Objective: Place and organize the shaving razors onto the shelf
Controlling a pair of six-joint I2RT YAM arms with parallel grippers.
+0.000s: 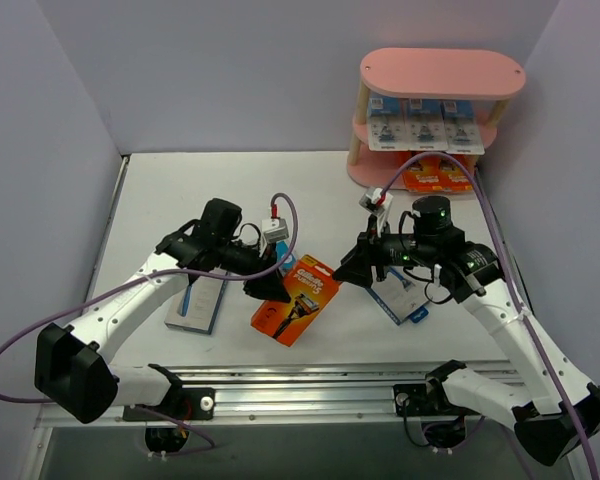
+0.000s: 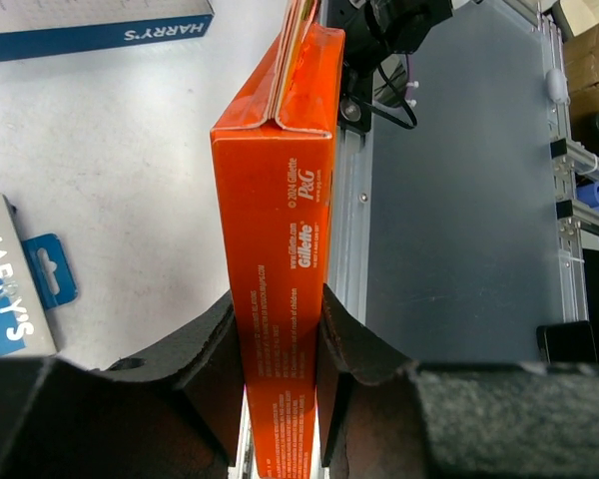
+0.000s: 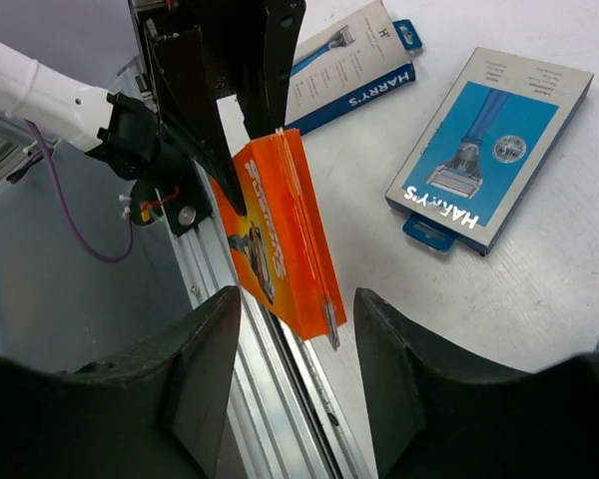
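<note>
Orange cardboard stood out at the middle of the overhead view. An orange cardboard Gillette box (image 1: pixel 298 295) hung over the white tabletop (image 1: pixel 180 190), gripped at its left end by the left gripper (image 1: pixel 268 288). The right gripper (image 1: pixel 352 268) faced it from just beside its right end. At the upper right, the three-tier pink shelf with wooden posts (image 1: pixel 442 62) already carried white-blue blister cards (image 1: pixel 425 127) on its middle board and small orange packs (image 1: pixel 435 180) on the bottom one. Two blue-grey Harry's boxes lay flat, one at lower left (image 1: pixel 202 305) and one right of centre (image 1: pixel 405 300) (each partly under an arm).

In the left wrist view, the black padded fingers (image 2: pixel 212 374) were clenched on the two broad faces of the Gillette box (image 2: pixel 280 200), which ran edge-on up the frame from bottom centre.

In the right wrist view, that gripper's fingers (image 3: pixel 205 379) stood released, one on each side of the box's lower corner (image 3: pixel 280 230), and seemed to touch neither face.

This looked like a handover toward the arm nearer the shelf. To do it well, the right jaws would need to come further over the box and close squarely on the broad faces, clear of the left fingers. The left should let go only once that hold was firm, since a shallow corner pinch would likely let the flat pack pivot.
</note>
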